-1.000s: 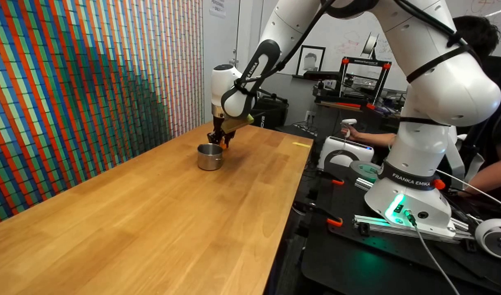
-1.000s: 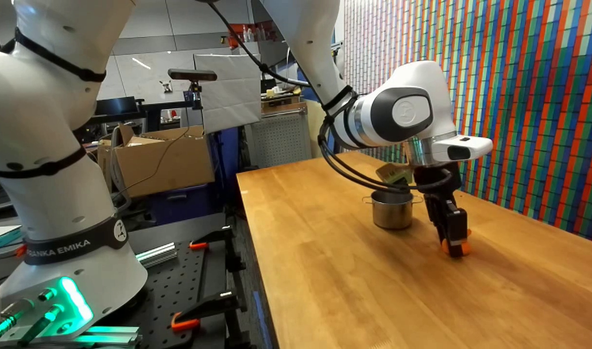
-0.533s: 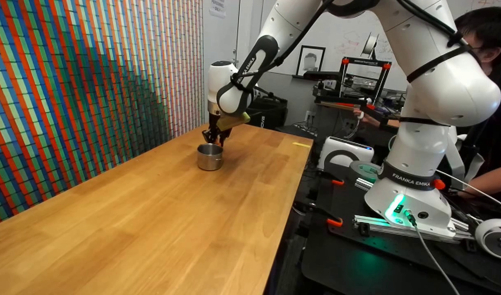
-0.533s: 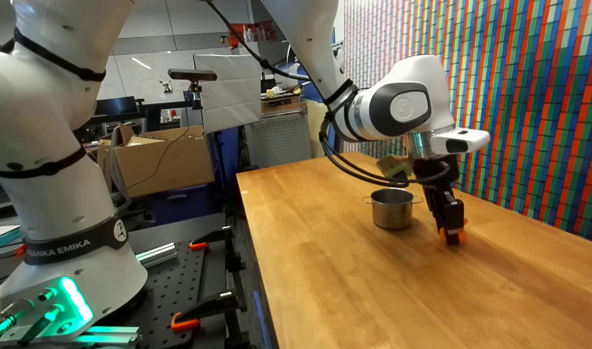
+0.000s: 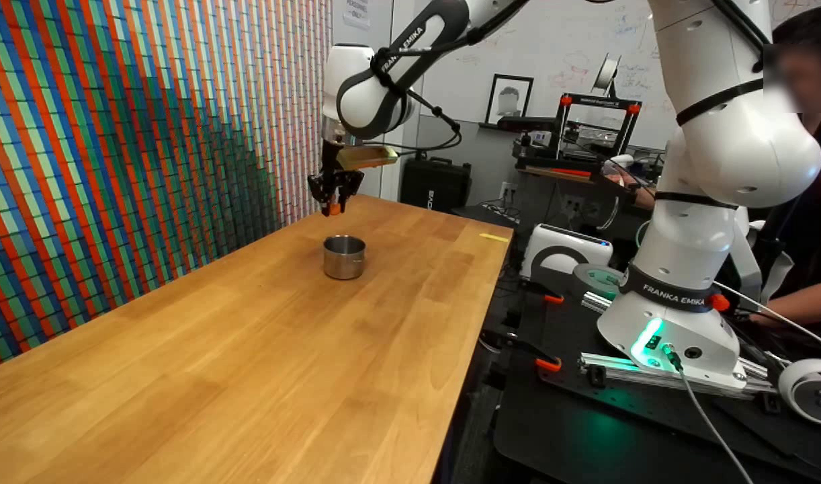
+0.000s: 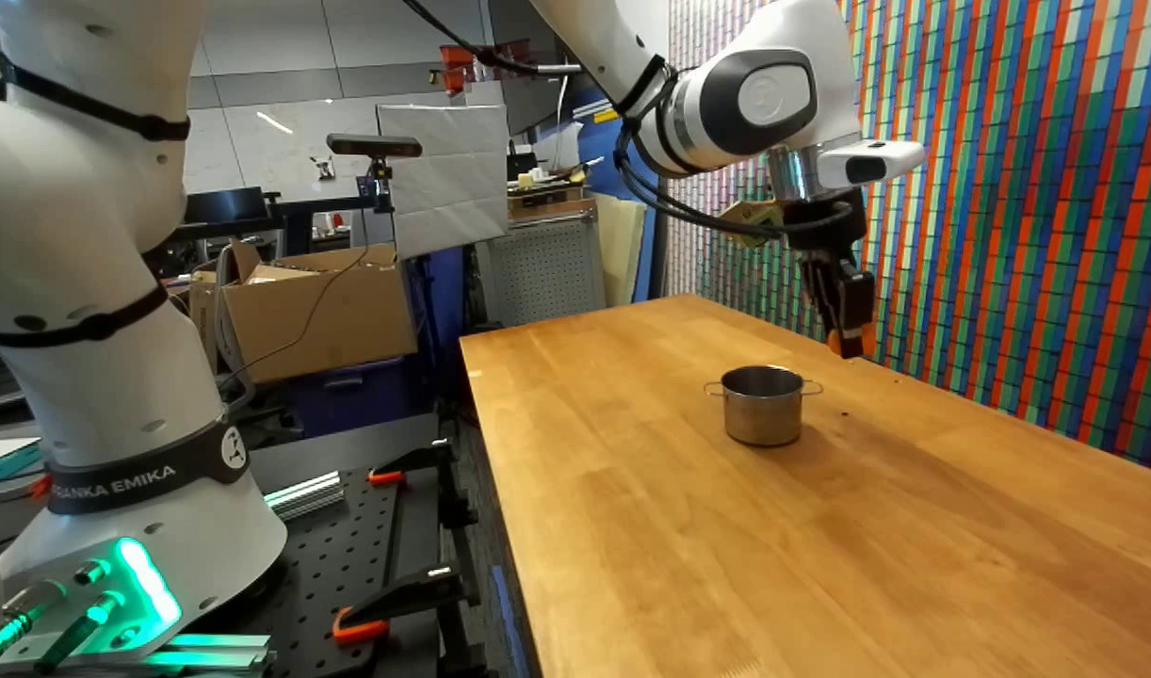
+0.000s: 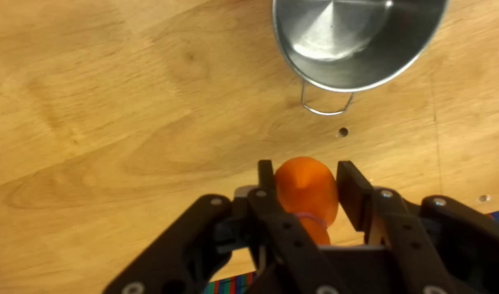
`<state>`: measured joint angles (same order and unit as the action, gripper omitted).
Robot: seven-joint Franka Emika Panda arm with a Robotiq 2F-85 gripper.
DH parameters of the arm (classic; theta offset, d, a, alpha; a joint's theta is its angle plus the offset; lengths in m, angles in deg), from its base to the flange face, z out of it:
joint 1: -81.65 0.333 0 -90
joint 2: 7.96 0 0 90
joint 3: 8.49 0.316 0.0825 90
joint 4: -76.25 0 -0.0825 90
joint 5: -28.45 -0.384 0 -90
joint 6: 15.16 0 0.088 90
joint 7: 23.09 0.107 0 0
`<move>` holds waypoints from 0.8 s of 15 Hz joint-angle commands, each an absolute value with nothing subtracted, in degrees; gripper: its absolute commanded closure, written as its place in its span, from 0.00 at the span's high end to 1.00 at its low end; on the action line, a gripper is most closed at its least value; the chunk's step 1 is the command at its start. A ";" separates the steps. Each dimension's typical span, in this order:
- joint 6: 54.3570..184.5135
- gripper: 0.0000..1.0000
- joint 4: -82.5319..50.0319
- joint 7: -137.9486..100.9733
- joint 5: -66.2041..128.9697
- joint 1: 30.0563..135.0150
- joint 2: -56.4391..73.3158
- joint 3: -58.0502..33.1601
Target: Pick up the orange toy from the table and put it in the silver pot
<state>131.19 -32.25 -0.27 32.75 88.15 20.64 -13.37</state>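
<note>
In the wrist view, my fingers (image 7: pixel 355 196) are clamped on the orange toy (image 7: pixel 307 190), one against each side; its round end shows between my fingertips, while more of it reaches back between my fingers. Beyond my fingertips, apart from them, I see into the pot (image 7: pixel 357 79), partly cut off at the view's edge. Its wire handle (image 7: pixel 325 113) points towards my fingertips, with a small hole (image 7: pixel 343 132) in the table (image 7: pixel 110 102) between them.

In an exterior view, with a wall of coloured strips (image 5: pixel 148 148) behind them, my fingers hang above the table, the toy a patch of orange at their tips. A flat yellowish part (image 5: pixel 367 157) sticks out just above them; the pot stands upright below and near them.

In an exterior view, a cardboard box (image 6: pixel 349 315) is well apart from my fingers. One finger hides most of the other there, and the toy peeks out at both sides of its tip. The pot is lower, off to one side.
</note>
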 commanded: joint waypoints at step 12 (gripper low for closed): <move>131.34 0.66 -40.11 -0.72 30.25 90.03 16.53 -10.78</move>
<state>129.81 -39.90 -2.17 28.62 89.17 16.25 -9.16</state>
